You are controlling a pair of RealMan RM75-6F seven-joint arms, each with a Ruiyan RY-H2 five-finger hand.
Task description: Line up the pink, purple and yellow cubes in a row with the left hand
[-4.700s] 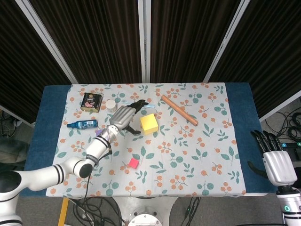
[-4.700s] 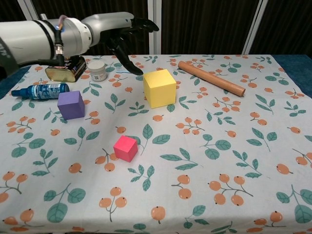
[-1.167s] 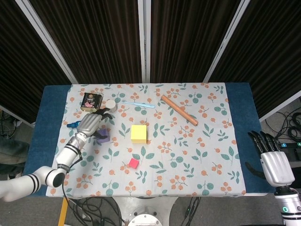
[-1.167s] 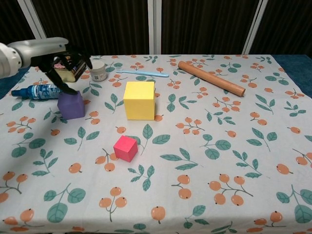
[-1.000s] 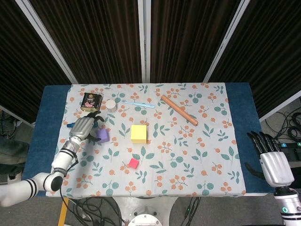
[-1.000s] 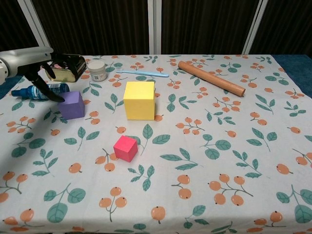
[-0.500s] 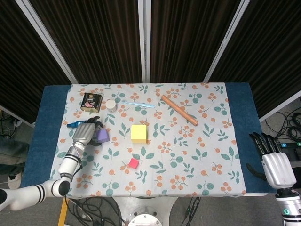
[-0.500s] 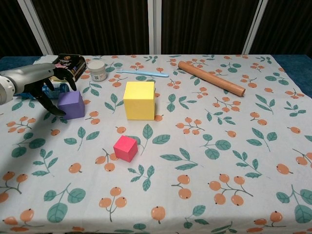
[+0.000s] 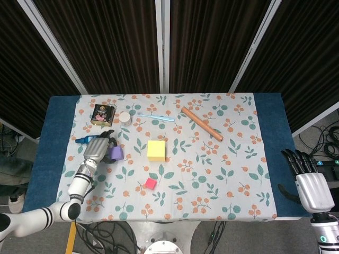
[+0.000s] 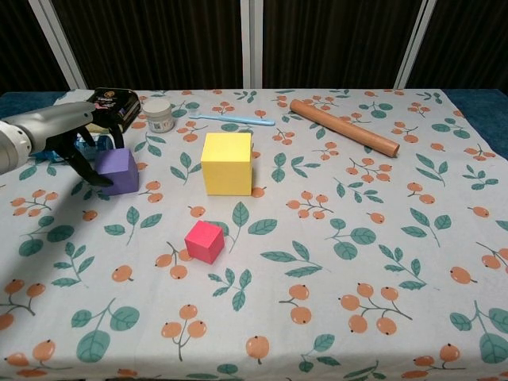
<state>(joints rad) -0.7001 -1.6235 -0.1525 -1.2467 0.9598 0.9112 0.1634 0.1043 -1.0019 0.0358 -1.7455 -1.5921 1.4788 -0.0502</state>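
covering purple cube (image 10: 119, 170) edge, left robot hand (image 10: 78, 132), contact seemingly unclear

The worktop (image 9: 267, 114) is rectangular and covered in dark blue fabric, which shows as bare strips along its left and right ends. Over most of it lies a white tablecloth (image 9: 233, 174) printed with orange berries and green leaves; in the chest view this cloth (image 10: 381, 262) fills nearly the whole lower part of the picture. Behind the worktop hang dark, ribbed curtains (image 9: 212, 47), crossed by pale metal frame bars (image 9: 162, 45) that run upright in the middle and slant outward at the sides. The floor (image 9: 16, 159) is grey, with black cables (image 9: 328, 135) lying on it at the right and more below the near edge. The light is even and bright.
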